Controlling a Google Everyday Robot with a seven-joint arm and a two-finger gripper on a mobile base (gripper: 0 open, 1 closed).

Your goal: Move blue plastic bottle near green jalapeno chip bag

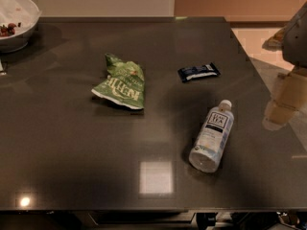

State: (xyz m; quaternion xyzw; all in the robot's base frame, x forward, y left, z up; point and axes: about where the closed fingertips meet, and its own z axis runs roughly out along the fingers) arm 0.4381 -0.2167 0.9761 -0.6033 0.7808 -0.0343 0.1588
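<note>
Dark table (72, 166); hand (280, 104) seemingly far right

Only a small part of the robot is showing, at the far right edge of the camera view. A smooth, matte grey arm segment (297, 35) is filling the upper right corner, its outline slanting and rounded like a moulded shell. Just below it, about mid-height on the right side, the pale cream, blocky gripper (280, 104) is appearing as stacked, soft-edged sections. Fainter, darker bands are seeming to separate those sections. Its lower left end is rounding off into a lighter, whitish tip. The warm light is giving the whole piece a yellowish-beige tint.
</note>
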